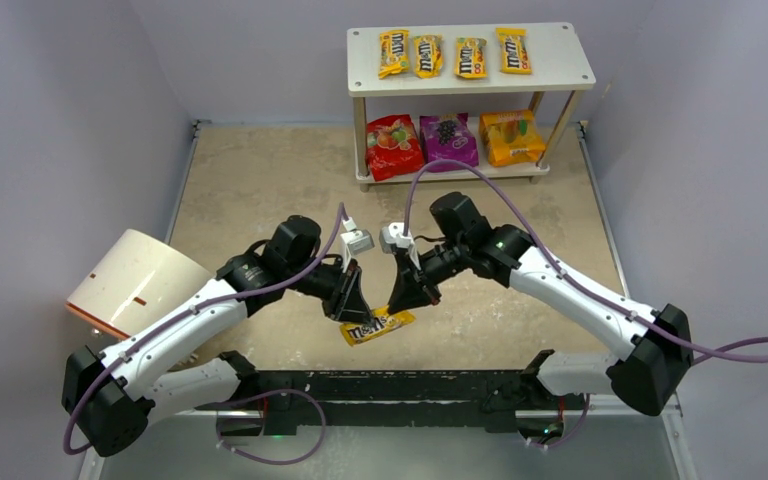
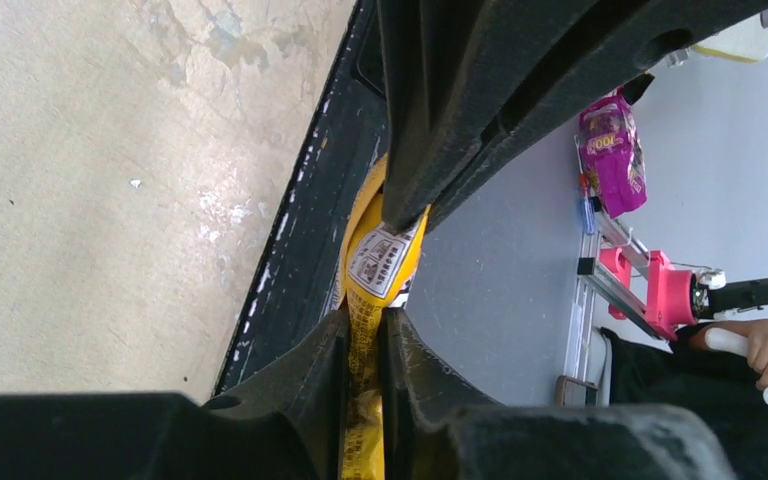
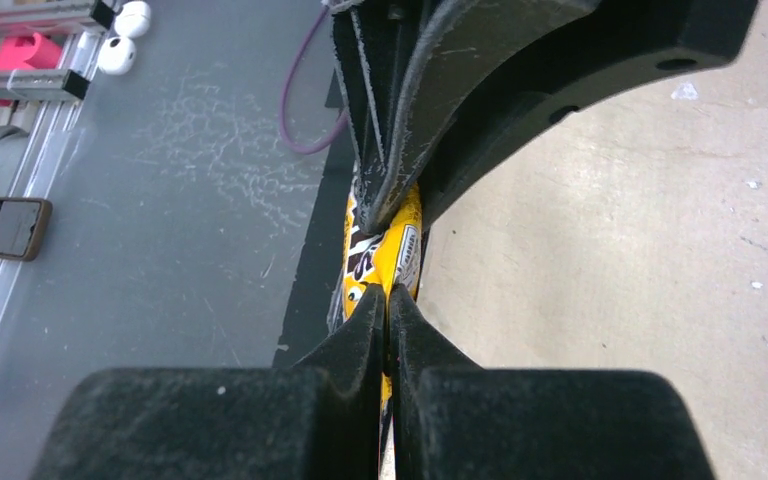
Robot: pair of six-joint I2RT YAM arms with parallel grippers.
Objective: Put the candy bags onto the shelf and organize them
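packet (image 1: 377, 327): yellow, "m&m's" print
left end effector (image 1: 355, 311): pinching it
right end effector (image 1: 405, 303): pinching it too
shelf (image 1: 560, 62): four more on top

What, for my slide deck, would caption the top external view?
Together the left gripper and right gripper pinch one yellow M&M's packet; four packets and three pouches sit on the white shelf.

Tan mottled surface (image 1: 260, 190), scuffed, with pale worn patches. Plain lavender-grey walls box it in: left wall (image 1: 60, 110), far wall (image 1: 260, 60), right wall (image 1: 700, 120). Metal trim (image 1: 182, 180) runs along the surface's left edge. Black rail (image 1: 400, 385) along the near edge. Past it is a grey panel (image 3: 180, 200) with white scratches; a phone (image 3: 5, 228) lies there beside aluminium rails (image 3: 20, 85) and a pink fixture (image 2: 660, 290). White cylinder (image 1: 140, 280), orange rim, tipped over at near left. Light is even, shadows soft.
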